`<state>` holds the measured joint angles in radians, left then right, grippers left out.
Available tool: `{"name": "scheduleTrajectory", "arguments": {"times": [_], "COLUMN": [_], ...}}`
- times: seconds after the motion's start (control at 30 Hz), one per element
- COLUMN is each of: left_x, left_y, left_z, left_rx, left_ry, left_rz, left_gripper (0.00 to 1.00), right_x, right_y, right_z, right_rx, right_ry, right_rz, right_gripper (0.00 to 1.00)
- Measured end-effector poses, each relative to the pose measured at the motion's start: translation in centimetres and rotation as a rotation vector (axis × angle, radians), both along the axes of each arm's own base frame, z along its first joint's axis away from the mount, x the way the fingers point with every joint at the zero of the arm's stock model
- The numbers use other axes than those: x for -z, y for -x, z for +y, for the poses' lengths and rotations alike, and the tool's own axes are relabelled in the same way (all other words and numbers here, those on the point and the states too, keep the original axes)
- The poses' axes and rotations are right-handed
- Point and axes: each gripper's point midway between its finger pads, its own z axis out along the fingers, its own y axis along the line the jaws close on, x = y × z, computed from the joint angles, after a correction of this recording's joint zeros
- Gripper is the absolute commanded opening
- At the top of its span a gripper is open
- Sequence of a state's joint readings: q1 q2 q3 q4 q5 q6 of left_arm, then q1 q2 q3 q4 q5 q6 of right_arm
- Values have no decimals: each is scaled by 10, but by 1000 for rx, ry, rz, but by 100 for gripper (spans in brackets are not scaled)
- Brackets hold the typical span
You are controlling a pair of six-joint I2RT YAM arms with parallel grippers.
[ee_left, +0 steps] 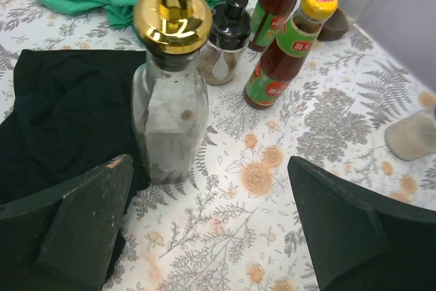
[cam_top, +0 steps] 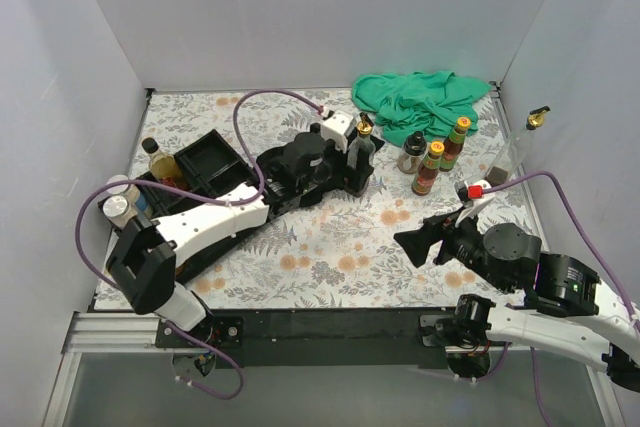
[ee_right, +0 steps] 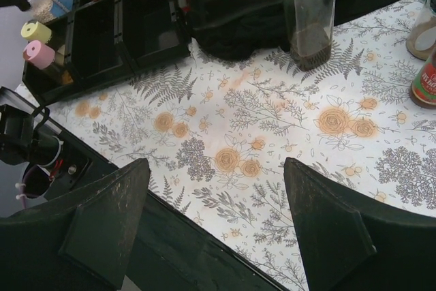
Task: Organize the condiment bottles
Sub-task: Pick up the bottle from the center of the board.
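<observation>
White walls [cam_top: 300, 7] are closing in a floral-patterned counter [cam_top: 330, 247] on three sides. A green cloth [cam_top: 420, 102] is lying bunched toward the far right corner, and a black cloth [cam_top: 330, 172] is spreading across the middle. A black compartmented tray [cam_top: 205, 162] is sitting along the left edge.

The left gripper [ee_left: 208, 168] is hovering low over the centre of the counter with its jaws spread wide and holding nothing. A clear gold-spouted bottle [ee_left: 170, 86] is standing upright at the rim of the black cloth, just beyond the gripper's left finger and not touching it. Toward the far right corner from it, a small black-lidded jar [ee_left: 223, 42] and two red sauce bottles [ee_left: 289, 46] are standing close together, near the green cloth.

The right gripper [ee_right: 214, 168] is hanging over bare counter near the near edge, jaws apart and empty. A second gold-spouted bottle [cam_top: 525, 142] is standing against the right edge.

At the left edge, a dark-capped bottle of yellow liquid [cam_top: 160, 162] is standing by the tray, and pink- and yellow-lidded shakers [ee_right: 37, 42] are sitting beside it.
</observation>
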<state>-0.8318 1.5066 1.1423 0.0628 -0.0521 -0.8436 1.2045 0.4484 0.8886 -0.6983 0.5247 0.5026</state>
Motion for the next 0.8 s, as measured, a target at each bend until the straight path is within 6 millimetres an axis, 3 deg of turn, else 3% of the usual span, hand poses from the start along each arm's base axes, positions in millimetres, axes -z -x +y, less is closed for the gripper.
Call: {"name": "scheduleTrajectory", "arguments": {"times": [0.13,0.3,0.37,0.57,0.8], "left_x": [30,53,50,30,39], "left_y": [-10,-29,-36,-51,-59], "left_z": [-17,-16,-15,-32,-45], "left_rx": [-7,-77,-102,-98,-75], "left_ry": [-68,-119,-113,-66,-77], "left_rz": [-20,-40,-62,-126,-133], "left_gripper": [98,98,98,85,73], "right_x": [-1,-3,-4,-7,-10], "right_y": [0,1,1,0,-2], "right_z": [-2,-5,-6,-11,-16], "right_rx": [1,4,6,22,42], "right_ry": [-3,-16,-22,-37,-48], "right_rz": [-2,-8,-11,-23,-34], "right_gripper": [88,88,88,88,88]}}
